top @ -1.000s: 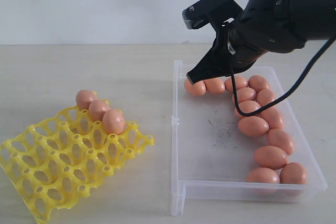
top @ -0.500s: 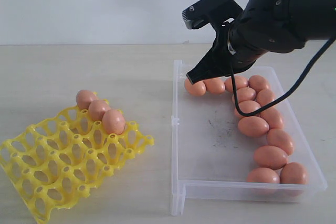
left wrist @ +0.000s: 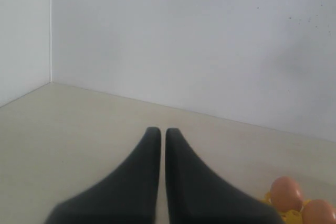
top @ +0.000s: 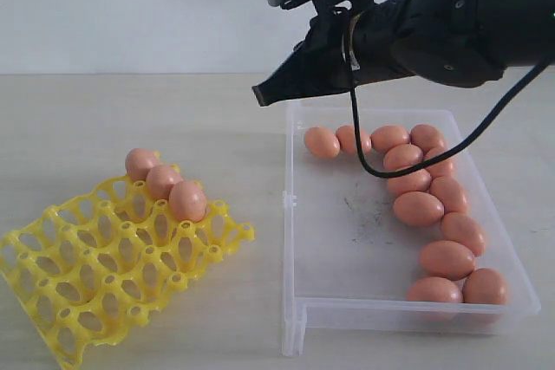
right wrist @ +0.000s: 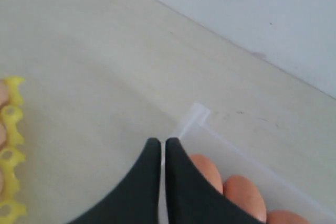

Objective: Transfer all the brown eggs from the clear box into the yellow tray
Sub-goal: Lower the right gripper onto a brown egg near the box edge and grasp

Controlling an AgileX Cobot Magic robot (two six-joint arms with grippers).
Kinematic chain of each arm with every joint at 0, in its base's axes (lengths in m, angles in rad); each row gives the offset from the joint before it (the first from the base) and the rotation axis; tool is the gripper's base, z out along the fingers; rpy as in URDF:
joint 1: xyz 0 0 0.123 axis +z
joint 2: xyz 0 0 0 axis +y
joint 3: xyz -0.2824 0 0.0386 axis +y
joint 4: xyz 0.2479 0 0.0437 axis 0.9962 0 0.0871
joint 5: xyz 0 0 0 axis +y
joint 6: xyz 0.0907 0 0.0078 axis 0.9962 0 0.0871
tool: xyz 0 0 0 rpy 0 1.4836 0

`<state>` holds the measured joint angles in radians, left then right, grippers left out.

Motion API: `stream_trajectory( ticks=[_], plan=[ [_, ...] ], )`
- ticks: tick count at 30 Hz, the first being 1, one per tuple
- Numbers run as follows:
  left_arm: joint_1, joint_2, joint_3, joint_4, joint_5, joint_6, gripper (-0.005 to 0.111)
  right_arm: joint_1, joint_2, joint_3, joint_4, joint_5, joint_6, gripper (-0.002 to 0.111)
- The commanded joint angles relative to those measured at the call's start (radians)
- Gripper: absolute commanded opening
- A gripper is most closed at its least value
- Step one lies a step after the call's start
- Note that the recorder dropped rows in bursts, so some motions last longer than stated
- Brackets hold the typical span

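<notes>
The right gripper (top: pixel 260 95) is closed: its two black fingers (right wrist: pixel 181 182) lie together with only a hairline slit between them. It holds nothing and touches nothing. It hangs in the air above the far left corner of the box (top: pixel 347 240), tips pointing toward the tray (top: pixel 52 301). In the right wrist view the tips (right wrist: pixel 159 142) sit over the box's corner wall, with eggs lying just beside it inside.

The left gripper (left wrist: pixel 158 131) is likewise closed and empty, above the bare table (left wrist: pixel 79 129), near the tray.

Three eggs (top: pixel 187 200) stand in a row in the tray's far cups. The other eggs (top: pixel 418 208) lie in the box, lined along its far and right walls.
</notes>
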<state>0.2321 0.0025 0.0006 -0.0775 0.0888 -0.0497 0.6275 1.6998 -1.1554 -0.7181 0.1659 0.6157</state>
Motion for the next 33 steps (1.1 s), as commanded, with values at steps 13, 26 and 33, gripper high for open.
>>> stream_trajectory(
  ticks=[13,26,33],
  plan=[
    [0.002,-0.002,-0.001,-0.009,-0.012,-0.009,0.004,-0.129,0.113,-0.177,0.531,0.889,-0.958,0.000],
    [0.002,-0.002,-0.001,-0.009,-0.012,-0.009,0.004,-0.139,0.198,-0.188,0.493,0.403,-1.056,0.041],
    [0.002,-0.002,-0.001,-0.009,-0.012,-0.009,0.004,-0.139,0.302,-0.253,0.364,0.139,-0.966,0.054]
  ],
)
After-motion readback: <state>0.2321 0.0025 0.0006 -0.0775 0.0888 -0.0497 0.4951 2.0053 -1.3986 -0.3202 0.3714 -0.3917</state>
